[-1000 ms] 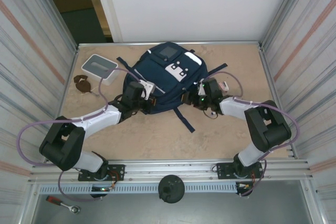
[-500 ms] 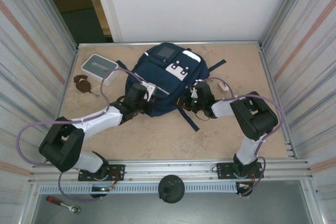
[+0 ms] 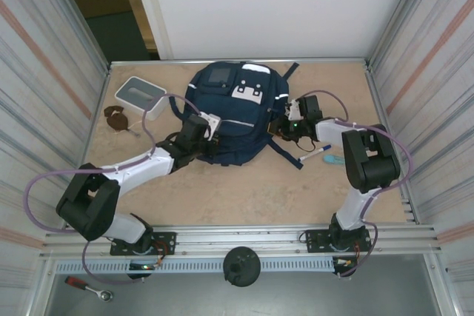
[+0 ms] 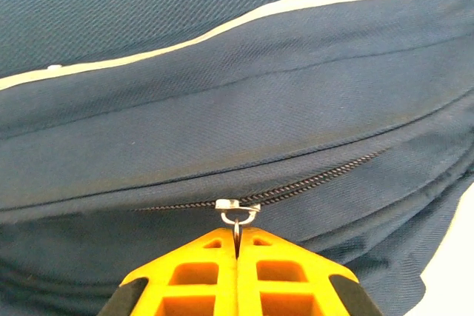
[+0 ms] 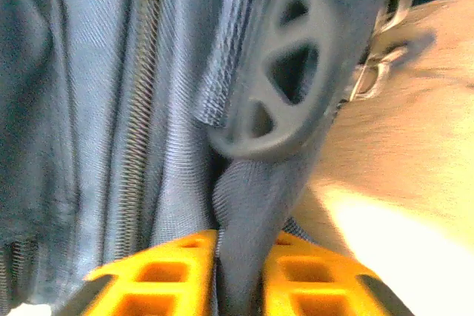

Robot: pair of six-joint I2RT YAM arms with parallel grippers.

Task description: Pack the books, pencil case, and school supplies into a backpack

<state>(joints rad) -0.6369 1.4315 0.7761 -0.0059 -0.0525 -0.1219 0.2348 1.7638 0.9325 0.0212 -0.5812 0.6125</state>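
Right now backpack (image 3: 237,112) lies on table (image 3: 222,183), toward far wall. L gripper (image 4: 237,248) is clenched on zipper pull (image 4: 237,212) at bag's near-left edge. R gripper (image 5: 241,260) pinches a fold of bag fabric, right side. White marker (image 3: 314,154) lies just beside R arm.

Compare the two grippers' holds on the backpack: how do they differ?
The left gripper pinches the small metal zipper pull, fingers meeting with no gap; the right gripper clamps a thick fold of fabric, fingers kept apart by it. The left one is at the backpack's near left side, the right one at its right side. Both are closed on the backpack.
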